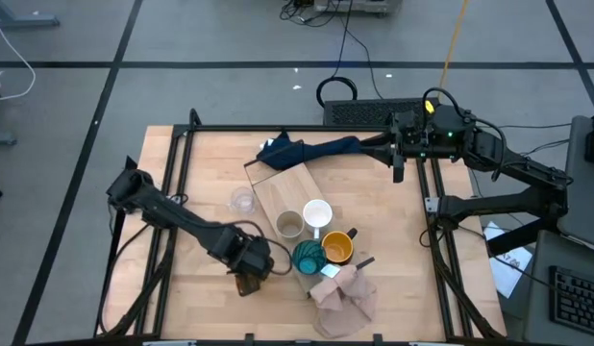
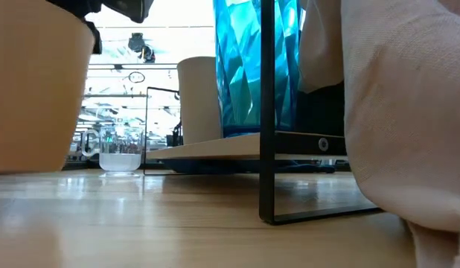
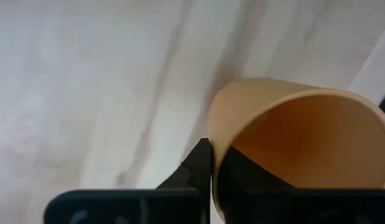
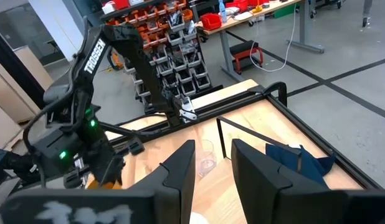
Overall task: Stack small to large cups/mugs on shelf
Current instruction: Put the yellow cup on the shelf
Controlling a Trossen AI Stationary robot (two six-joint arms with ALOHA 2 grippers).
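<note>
My left gripper (image 1: 249, 269) is near the table's near edge, shut on the orange cup (image 1: 247, 284), which fills the left of the low view (image 2: 29, 89). The pale wood shelf (image 1: 283, 187) lies slantwise mid-table. On it stand the beige-grey cup (image 1: 289, 225), the white mug (image 1: 317, 213), the teal cup (image 1: 308, 257) and the mustard-yellow mug (image 1: 337, 248). The clear glass (image 1: 242, 201) stands on the table left of the shelf. My right gripper (image 4: 214, 168) is open and waits over the far right corner (image 1: 398, 159). My left gripper holds the orange cup by its rim wall (image 3: 218, 155). One finger (image 3: 197, 163) is outside the wall and the other is inside the hollow. The fingers come from above, pointing almost straight down. The cup is upright with its mouth up; whether its base touches the table I cannot tell.
A dark blue cloth (image 1: 307, 149) lies at the shelf's far end and a pinkish-beige cloth (image 1: 345, 300) at its near end. A thin black wire frame (image 2: 267, 112) stands by the teal cup. Black rails (image 1: 172, 183) run along the table's left and right sides.
</note>
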